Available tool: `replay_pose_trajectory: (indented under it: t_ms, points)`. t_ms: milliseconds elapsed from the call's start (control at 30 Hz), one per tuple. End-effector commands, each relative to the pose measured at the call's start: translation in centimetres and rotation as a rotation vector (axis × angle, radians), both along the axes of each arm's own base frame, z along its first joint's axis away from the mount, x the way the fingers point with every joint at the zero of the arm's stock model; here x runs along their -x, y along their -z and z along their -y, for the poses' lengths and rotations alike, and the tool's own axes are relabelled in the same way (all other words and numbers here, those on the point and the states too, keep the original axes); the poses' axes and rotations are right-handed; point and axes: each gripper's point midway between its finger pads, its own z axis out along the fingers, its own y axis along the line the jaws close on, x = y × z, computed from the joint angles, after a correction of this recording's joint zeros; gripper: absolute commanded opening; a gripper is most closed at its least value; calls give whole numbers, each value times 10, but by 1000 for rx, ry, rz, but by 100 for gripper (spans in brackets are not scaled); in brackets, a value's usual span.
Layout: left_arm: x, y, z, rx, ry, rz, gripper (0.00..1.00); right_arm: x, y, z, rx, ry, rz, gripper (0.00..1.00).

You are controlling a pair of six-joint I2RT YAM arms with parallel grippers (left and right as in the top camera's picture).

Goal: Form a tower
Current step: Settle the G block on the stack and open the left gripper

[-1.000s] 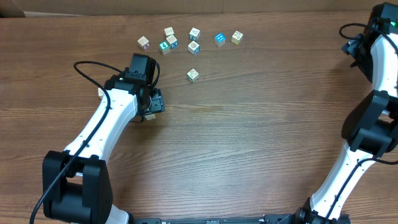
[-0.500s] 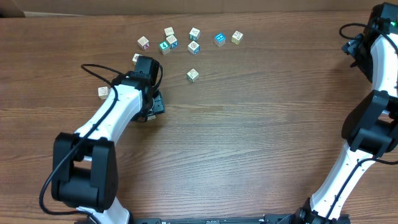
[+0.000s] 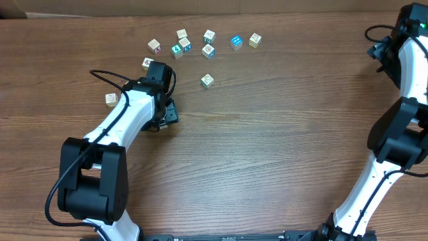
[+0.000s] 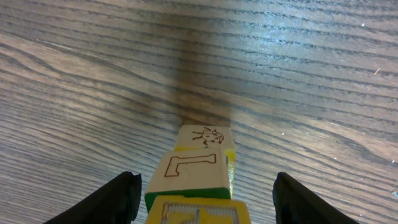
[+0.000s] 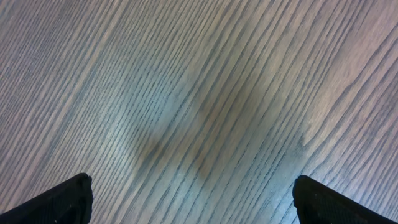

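Brown woodgrain table [image 3: 267, 154] is filling nearly the whole view, light glaring softly off it, tan strip [image 3: 200, 5] running along its far edge.

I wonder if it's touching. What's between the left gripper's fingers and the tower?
Just bare table either side of the tower, in the left wrist view.

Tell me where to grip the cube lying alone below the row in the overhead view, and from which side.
Take the lone cube by two opposite side faces, coming straight down from above. It lies flat on the table with free space all round it. It looks slightly turned, so match that angle on the approach.
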Motion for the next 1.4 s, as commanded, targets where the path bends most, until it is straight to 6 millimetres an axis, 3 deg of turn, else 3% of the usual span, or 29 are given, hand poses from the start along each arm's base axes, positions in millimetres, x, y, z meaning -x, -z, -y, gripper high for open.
replay_pose_trajectory:
  t_ms: [0,667,833,967,1067,1367]
  points:
    - [-4,3,2,10,2,2,64,-2,-2,3,17,3,5,100]
    - [0,22,1,-5,54,-29,59,-2,-2,3,17,3,5,100]
    - [0,22,1,-10,86,-32,47,-2,-2,3,17,3,5,100]
    - [0,22,1,-18,130,-37,29,-2,-2,3,17,3,5,100]
    - [0,22,1,-20,135,-39,20,-2,-2,3,16,3,5,100]
    - [0,22,1,-19,135,-39,25,-2,-2,3,17,3,5,100]
